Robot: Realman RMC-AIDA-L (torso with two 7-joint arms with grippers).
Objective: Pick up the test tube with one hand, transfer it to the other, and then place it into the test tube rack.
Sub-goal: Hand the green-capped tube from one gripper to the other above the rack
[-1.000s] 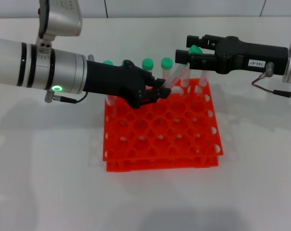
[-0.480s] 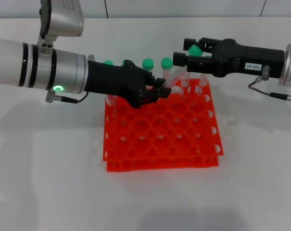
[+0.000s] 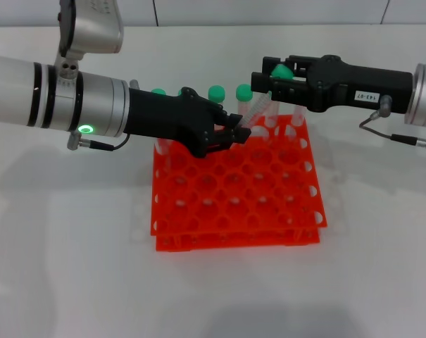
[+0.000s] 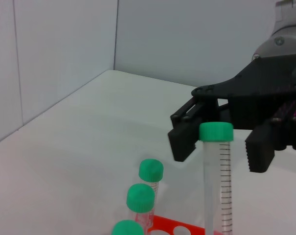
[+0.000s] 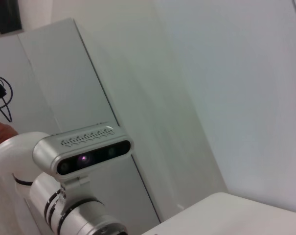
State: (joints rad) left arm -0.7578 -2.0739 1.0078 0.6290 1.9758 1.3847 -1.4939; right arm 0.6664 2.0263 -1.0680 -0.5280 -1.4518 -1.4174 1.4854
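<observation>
The test tube (image 3: 253,107) stands tilted over the back of the test tube rack (image 3: 235,184), its lower end clamped in my left tool (image 3: 235,134). Since a second ago my right tool (image 3: 269,79) has come closer, and its fingers now stand apart on either side of the green cap (image 4: 216,132). I judge the transfer is near: right must close before left lets go.
</observation>
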